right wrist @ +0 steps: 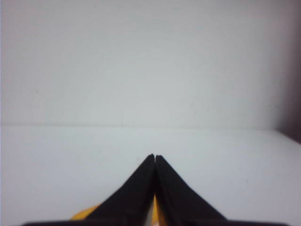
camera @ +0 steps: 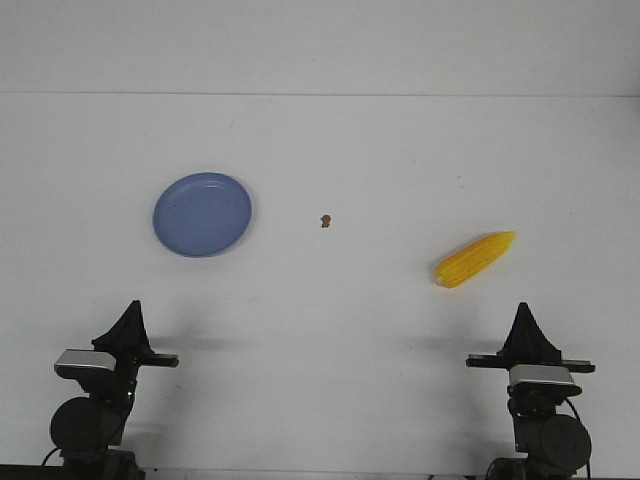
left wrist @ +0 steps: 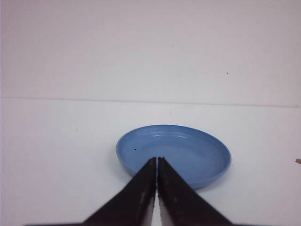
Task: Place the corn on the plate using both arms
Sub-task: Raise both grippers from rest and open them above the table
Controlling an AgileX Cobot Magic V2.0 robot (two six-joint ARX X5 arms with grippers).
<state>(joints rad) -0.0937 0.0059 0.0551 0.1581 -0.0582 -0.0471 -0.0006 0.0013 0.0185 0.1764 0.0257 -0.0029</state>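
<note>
The yellow corn (camera: 474, 259) lies on the white table at the right, its tip pointing to the far right. The blue plate (camera: 202, 214) sits empty at the left. My left gripper (camera: 130, 322) is shut and empty near the front edge, well short of the plate; in the left wrist view the plate (left wrist: 188, 150) lies just beyond the shut gripper (left wrist: 156, 160). My right gripper (camera: 523, 322) is shut and empty, a little short of the corn. In the right wrist view only yellow slivers of the corn (right wrist: 84, 214) show behind the shut gripper (right wrist: 154, 157).
A tiny brown speck (camera: 325, 220) lies on the table between plate and corn. The table's far edge meets a white wall (camera: 320, 45).
</note>
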